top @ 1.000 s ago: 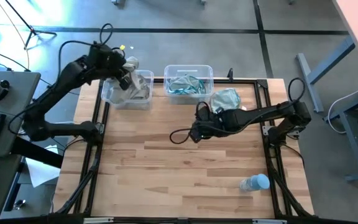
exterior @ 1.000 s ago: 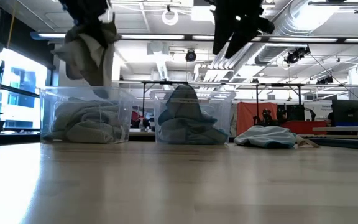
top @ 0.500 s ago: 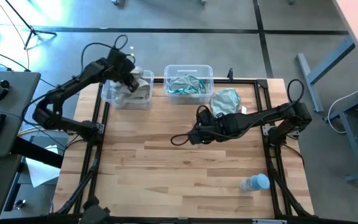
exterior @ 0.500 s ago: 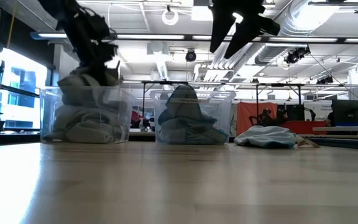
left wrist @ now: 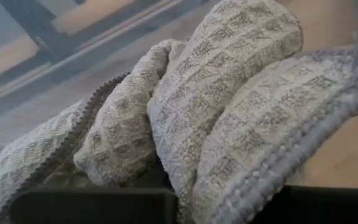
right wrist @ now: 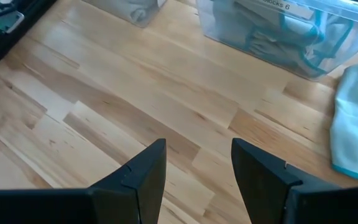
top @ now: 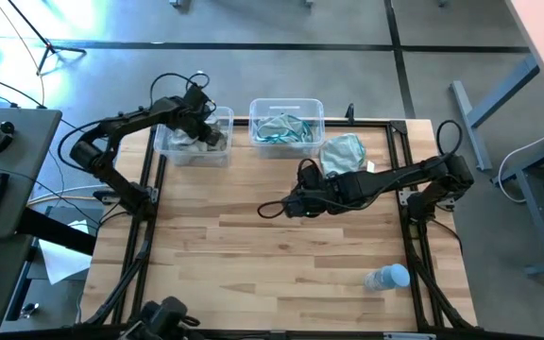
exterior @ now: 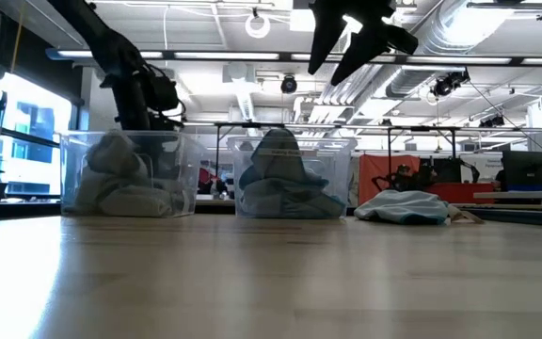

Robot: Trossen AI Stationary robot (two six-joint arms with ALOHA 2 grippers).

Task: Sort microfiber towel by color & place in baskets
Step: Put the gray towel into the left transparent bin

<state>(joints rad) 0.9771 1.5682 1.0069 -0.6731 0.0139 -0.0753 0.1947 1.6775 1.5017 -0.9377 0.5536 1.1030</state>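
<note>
Nearby, bluish bottle (top: 387,278) at table edge, right pincer (right wrist: 194,168) spread — left pincer's state hidden by grey towel (left wrist: 229,118)

Table (top: 281,255): pale wood planks, smooth, satin sheen, visible grain; dark metal frame (top: 399,156) along its edges. Both baskets clear glossy plastic: left basket (top: 194,135) holds grey-beige towels (left wrist: 229,112), waffle-weave cloth, rough, matt, with a stitched edge; right basket (top: 286,121) holds pale teal towels (exterior: 285,179), soft matt cloth. Loose teal towel (top: 342,149) on the table just beside the right basket, same matt cloth. Right gripper (right wrist: 194,165) fingers (right wrist: 143,171): dark matt plastic, smooth. Bottle (top: 388,278) near the table's front edge: bluish translucent plastic.
</note>
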